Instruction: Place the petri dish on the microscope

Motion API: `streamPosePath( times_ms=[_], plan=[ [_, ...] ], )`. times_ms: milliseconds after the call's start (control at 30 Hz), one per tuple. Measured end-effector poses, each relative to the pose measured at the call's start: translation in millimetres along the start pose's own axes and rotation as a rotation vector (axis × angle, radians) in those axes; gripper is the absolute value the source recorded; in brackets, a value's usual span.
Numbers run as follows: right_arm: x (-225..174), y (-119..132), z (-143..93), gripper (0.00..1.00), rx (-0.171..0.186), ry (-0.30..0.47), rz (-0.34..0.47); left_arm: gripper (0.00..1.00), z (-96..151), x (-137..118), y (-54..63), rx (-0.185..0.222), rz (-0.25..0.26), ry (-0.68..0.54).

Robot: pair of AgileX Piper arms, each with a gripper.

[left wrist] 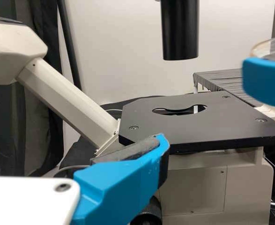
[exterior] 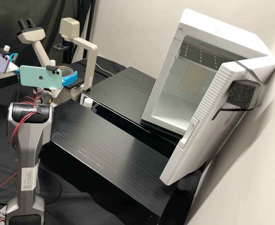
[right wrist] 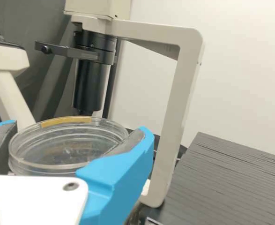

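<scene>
Against black cloth, the right arm [exterior: 32, 143], bearing a printed label [exterior: 29, 178], rises from seven o'clock. Toward ten, the right pincer [exterior: 67, 73] clasps the glass dish [exterior: 65, 69] near the microscope [exterior: 90, 59]. The left pincer [exterior: 14, 57], at nine, is spread; its wrist view reveals the stage [left wrist: 193, 126] and its cutout.

Open gap above black stage [left wrist: 207, 124] (1 black tube [left wrist: 180, 35] overhead).

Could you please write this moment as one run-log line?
right gripper: closed on petri dish | microscope stage: opening uncovered, no dish resting on it | status: dish held, not yet placed
</scene>
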Motion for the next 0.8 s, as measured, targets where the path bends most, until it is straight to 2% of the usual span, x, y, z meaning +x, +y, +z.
streamPosePath(
  times_ms=[100, 267, 467, 567, 700, 800],
  plan=[
    [7, -4, -1, 0.00, 0.004, -0.006, -0.017, 1.00, 0, 0, 0.0, 0.000, 0.000, 0.000],
    [20, -11, 0, 0.00, -0.031, -0.037, -0.042, 1.00, 0, 0, 0.0, 0.000, 0.000, 0.000],
    [36, -21, 2, 0.00, -0.059, -0.113, -0.090, 1.00, 0, 0, 0.0, 0.000, 0.000, 0.000],
    [41, -29, 5, 0.00, -0.049, -0.142, -0.116, 1.00, 0, 0, 0.0, 0.000, 0.000, 0.000],
    [45, -32, 5, 0.00, -0.046, -0.142, -0.114, 1.00, 0, 0, 0.0, 0.000, 0.000, 0.000],
    [47, -33, 5, 0.00, -0.028, -0.141, -0.110, 1.00, 0, 0, 0.0, 0.000, 0.000, 0.000]
  ],
)
